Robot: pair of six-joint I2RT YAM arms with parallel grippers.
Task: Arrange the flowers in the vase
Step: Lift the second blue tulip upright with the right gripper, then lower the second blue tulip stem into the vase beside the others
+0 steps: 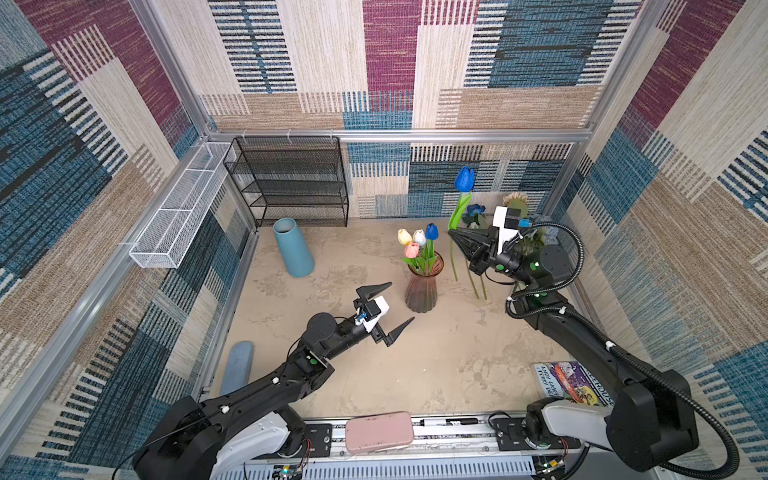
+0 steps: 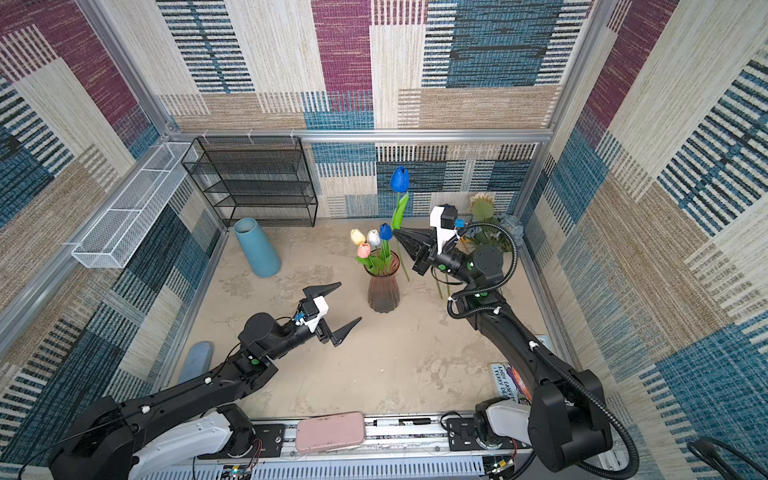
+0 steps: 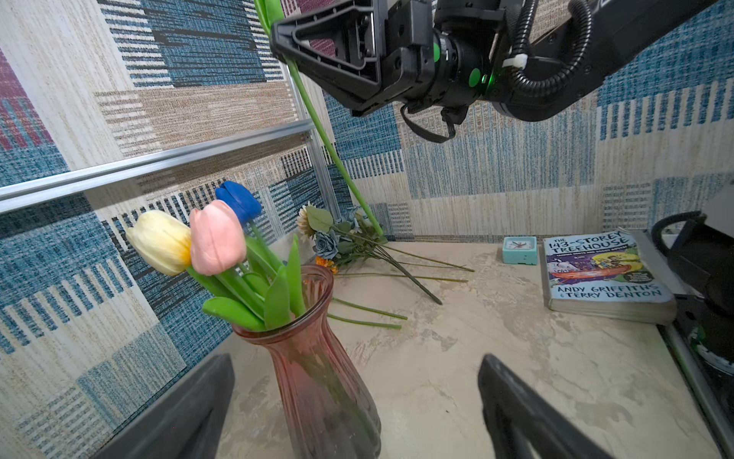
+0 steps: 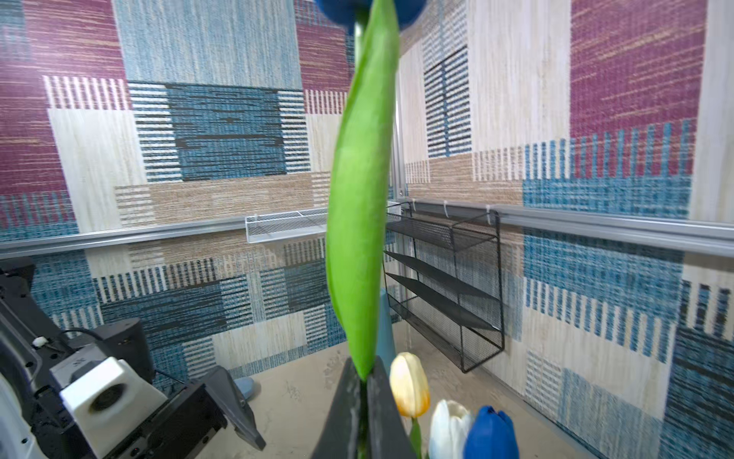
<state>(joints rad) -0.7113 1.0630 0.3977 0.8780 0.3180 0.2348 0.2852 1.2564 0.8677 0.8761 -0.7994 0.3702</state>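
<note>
Pink case [image 1: 379, 431] lies at the near edge. The left end effector [image 1: 402, 301] hangs wide open and empty, left of the vase [image 1: 422, 291]. The right end effector [image 1: 451, 234] is closed on the stem of a blue tulip [image 1: 464, 178], just right of the vase holding four small tulips [image 1: 417, 240]. Other flowers [image 1: 516, 202] lie far right on the counter [image 1: 415, 365].

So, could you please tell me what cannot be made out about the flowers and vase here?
- Right wrist view: the held blue tulip has its bloom cut off by the top edge.
- Both top views: the loose flowers are largely hidden behind the right gripper and its arm.
- Left wrist view: the pink vase has its base cut off by the bottom edge.
</note>
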